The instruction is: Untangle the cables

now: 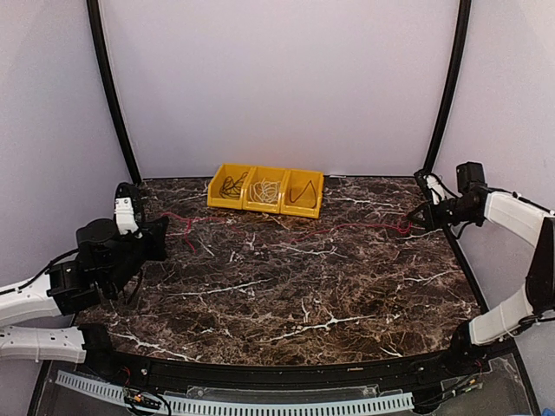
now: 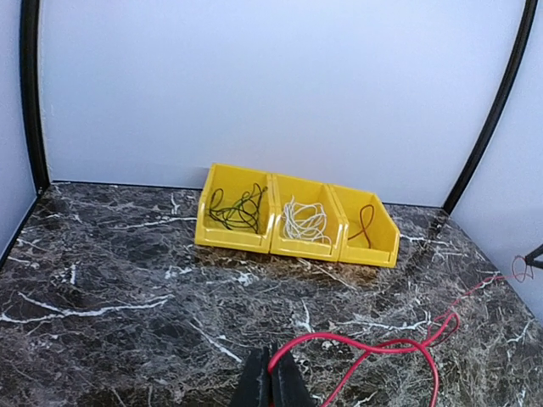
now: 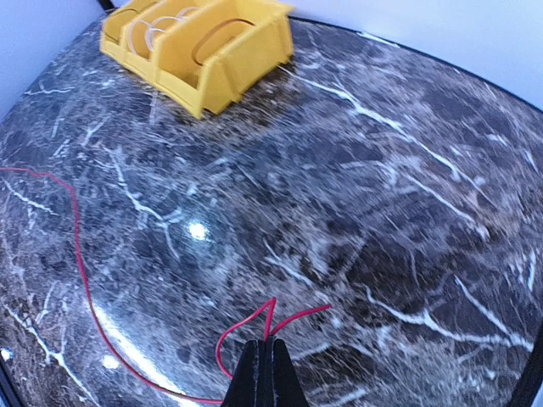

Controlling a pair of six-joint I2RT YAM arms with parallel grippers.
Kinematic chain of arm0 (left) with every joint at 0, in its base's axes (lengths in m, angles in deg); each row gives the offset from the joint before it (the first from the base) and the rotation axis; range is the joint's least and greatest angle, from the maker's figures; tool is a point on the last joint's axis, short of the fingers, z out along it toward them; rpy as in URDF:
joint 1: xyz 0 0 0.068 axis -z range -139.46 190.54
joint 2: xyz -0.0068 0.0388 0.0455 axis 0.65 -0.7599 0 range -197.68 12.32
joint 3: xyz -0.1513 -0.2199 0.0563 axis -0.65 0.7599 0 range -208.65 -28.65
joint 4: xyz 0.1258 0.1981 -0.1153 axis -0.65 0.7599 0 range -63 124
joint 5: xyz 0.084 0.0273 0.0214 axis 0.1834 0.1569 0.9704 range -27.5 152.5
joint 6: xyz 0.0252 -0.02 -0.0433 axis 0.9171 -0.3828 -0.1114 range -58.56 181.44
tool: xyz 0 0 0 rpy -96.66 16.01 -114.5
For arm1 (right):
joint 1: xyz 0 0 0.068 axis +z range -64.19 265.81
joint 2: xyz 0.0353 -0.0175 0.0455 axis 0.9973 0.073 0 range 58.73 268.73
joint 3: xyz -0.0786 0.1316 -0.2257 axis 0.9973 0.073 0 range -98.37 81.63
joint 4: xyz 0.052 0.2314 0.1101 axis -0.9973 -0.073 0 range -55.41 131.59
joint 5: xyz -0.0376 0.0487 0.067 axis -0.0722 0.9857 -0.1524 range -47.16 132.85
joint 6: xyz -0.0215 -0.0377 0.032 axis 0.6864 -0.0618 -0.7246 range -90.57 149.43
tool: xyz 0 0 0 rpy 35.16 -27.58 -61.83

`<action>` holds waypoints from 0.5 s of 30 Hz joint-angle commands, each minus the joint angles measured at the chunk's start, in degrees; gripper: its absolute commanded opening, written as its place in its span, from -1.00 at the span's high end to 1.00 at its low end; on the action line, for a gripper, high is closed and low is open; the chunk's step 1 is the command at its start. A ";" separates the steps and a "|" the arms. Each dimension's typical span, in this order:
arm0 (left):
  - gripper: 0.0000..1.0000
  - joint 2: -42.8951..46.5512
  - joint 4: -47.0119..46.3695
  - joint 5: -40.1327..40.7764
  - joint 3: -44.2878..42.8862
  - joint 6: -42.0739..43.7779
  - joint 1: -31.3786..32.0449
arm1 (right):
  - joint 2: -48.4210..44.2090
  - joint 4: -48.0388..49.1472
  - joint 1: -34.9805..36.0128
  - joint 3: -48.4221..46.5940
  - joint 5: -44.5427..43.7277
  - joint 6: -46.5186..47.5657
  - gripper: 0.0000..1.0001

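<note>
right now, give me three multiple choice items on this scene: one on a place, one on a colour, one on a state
1. Where does the white cable lie?
A. loose on the marble
B. in the middle yellow bin
C. draped over an arm

2. What colour is the cable that runs from the left gripper to the right gripper?
A. white
B. green
C. red

3. How do the left gripper's jaws stand?
A. shut on that cable
B. wide open
C. shut on a bin's rim

Answers:
1 B, the white coils sit in the centre compartment of the three.
2 C, the red cable shows at both sets of fingertips in the wrist views.
3 A, the fingers meet and a red loop comes out from between them.
</note>
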 commanded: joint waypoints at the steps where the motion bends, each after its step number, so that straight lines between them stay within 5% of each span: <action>1: 1.00 -10.57 -9.58 -5.72 -5.76 1.52 -0.31 | 1.42 0.33 5.30 -6.00 5.66 -0.37 1.00; 8: 1.00 -29.32 -7.90 -9.96 -20.64 3.27 -0.37 | 8.86 0.37 14.15 -18.07 4.80 -2.09 1.00; 15: 1.00 -35.53 -12.87 -13.95 -26.52 1.55 -0.47 | 21.26 5.14 21.41 -32.44 1.20 -5.99 1.00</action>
